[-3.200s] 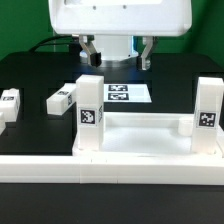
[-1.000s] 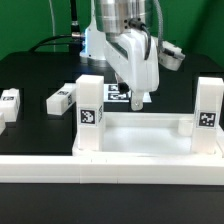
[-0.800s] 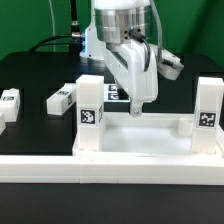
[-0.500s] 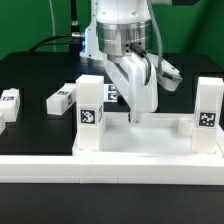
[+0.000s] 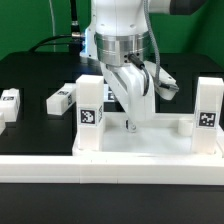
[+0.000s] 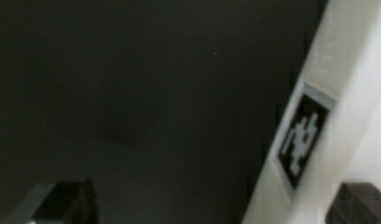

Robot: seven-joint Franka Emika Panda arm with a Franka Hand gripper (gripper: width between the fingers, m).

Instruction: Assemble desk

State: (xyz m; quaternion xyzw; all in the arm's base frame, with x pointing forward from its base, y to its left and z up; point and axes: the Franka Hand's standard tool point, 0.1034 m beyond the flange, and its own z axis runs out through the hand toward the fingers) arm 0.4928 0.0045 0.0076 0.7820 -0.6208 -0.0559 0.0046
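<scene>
Two upright legs (image 5: 90,112) stood at the near corners of the desk top (image 5: 140,158), which sat on the table (image 5: 40,135) nearest the exterior camera. Two loose legs (image 5: 62,98) lay well apart from it toward the exterior view's left. Your hand (image 5: 133,121) hung low over the far rim of the desk top, between the upright legs and nearer the left one, with its jaws spread wide and the rim between them. In the wrist view one dark fingertip (image 6: 62,200) showed at each side. A white tagged piece (image 6: 308,135) ran past them, though you could not tell from that view which part it was. The marker board (image 5: 113,93) was mostly hidden behind the arm. The likely trouble from here was alignment. If the hand closed off centre on the rim, a finger would probably press or shove the desk top across the table. A skewed approach could also bring the wrist against the nearer upright leg, and a shallow bite on so thin a rim might slip as you closed or pulled.
</scene>
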